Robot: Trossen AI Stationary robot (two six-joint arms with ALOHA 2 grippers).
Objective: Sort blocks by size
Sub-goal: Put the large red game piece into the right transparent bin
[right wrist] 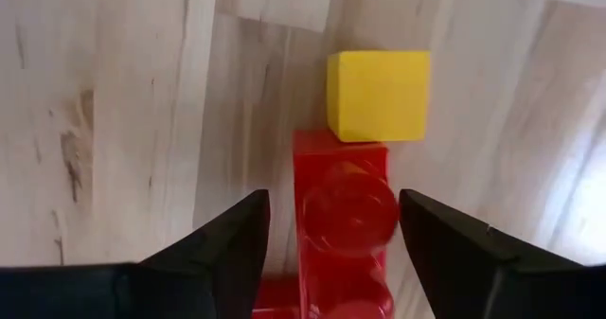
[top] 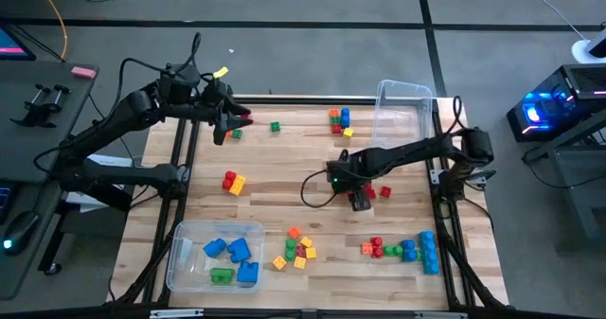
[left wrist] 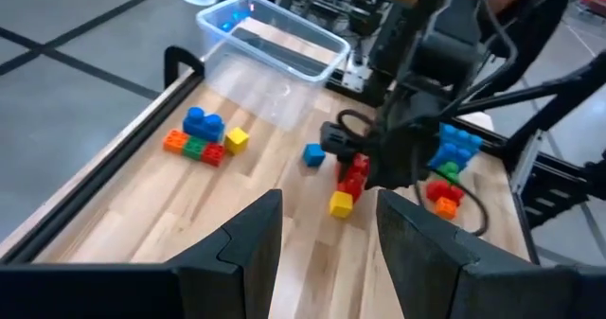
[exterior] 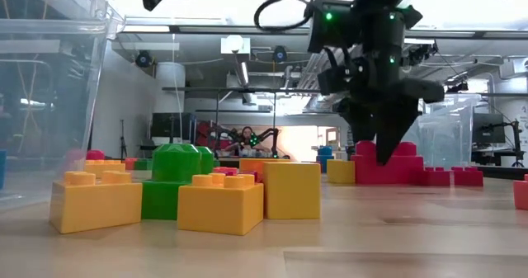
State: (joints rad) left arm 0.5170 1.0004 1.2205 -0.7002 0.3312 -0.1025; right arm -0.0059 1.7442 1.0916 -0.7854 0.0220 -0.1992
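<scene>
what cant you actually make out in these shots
- High view: the right gripper covers the red brick it straddles.
- Right wrist view: that brick's near end is cut off by the edge.
- Low view: the yellow blocks hide the blocks behind them.
- Left wrist view: the right arm hides part of the red stack.

No readable text, labels or numbers anywhere

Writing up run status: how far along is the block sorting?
Early. Done: a few blue and green bricks lie in the near clear plastic bin; the far clear bin looks empty. In hand: the right gripper, open, straddles a red studded brick. Left: scattered clusters across the wooden table. The left gripper is moving, empty.
</scene>
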